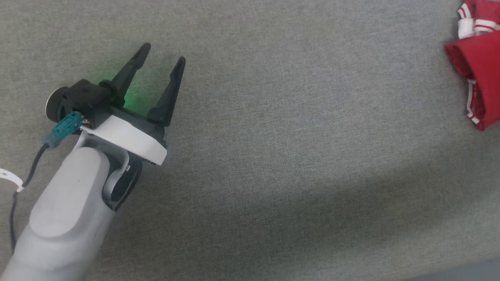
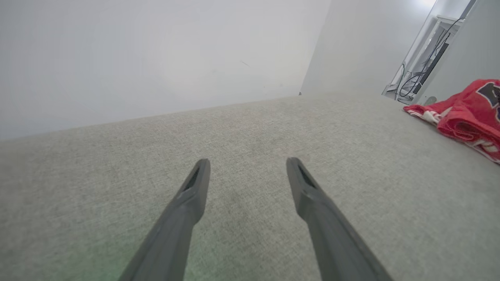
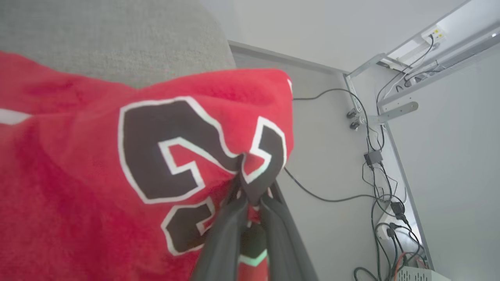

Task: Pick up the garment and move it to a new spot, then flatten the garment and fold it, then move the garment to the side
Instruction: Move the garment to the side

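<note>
As seen from the head, the left gripper (image 1: 164,53) is spread empty over the grey surface (image 1: 297,156), with the garment (image 1: 478,66) bunched far right. From the left wrist, a white wall (image 2: 156,58) is seen beyond. From the right wrist, the right gripper (image 3: 252,197) is clamped on the garment, cables (image 3: 374,157) behind.

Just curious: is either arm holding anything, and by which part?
Jaws of the right gripper pinch the garment at its printed number; the left gripper is empty.

The garment (image 1: 478,66) is a red shirt with red-and-white striped trim and a dark "23" edged in white. It sits bunched up on the right side of the gray desk (image 1: 273,156). The right end effector (image 3: 252,195) pinches a fold by the number.
</note>
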